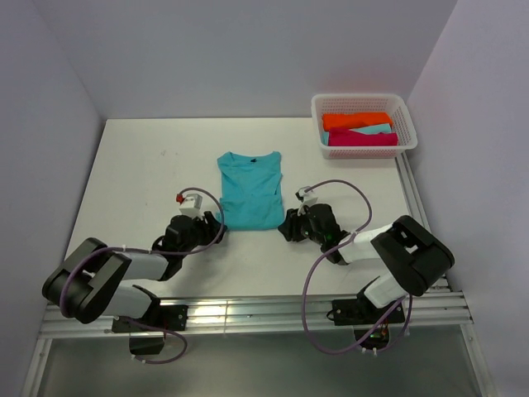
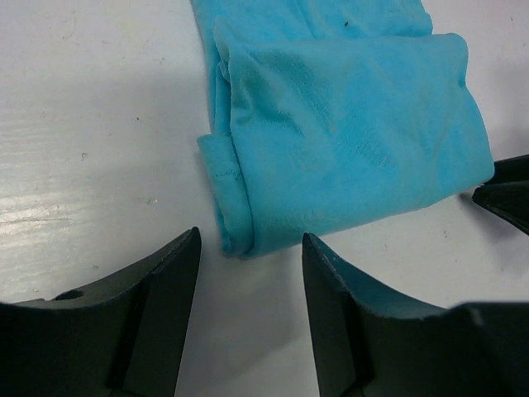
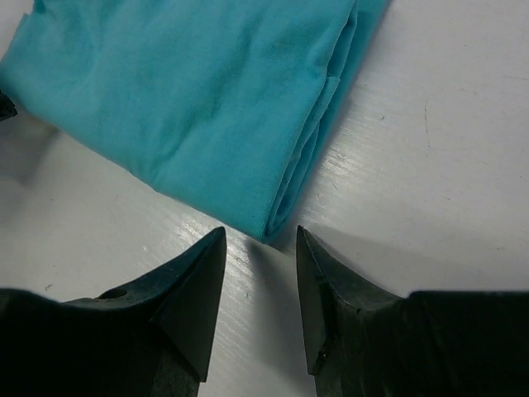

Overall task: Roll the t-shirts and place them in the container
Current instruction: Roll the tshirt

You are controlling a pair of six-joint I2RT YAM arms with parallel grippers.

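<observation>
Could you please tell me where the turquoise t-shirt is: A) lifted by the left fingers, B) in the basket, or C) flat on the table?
C: the turquoise t-shirt lies flat on the table, its near corners just ahead of the open left gripper and right gripper.

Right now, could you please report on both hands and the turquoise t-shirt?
Both open: left hand, right hand, one at each near corner of the turquoise t-shirt. Folded narrow, flat, unrolled. Far right, basket clear of it.

turquoise t-shirt (image 2: 347, 124): soft matt cloth | surface (image 2: 83, 124): smooth white, faintly glossy | left hand (image 2: 250, 240), right hand (image 3: 260, 231): matt black plastic | basket (image 1: 368, 152): white plastic
</observation>
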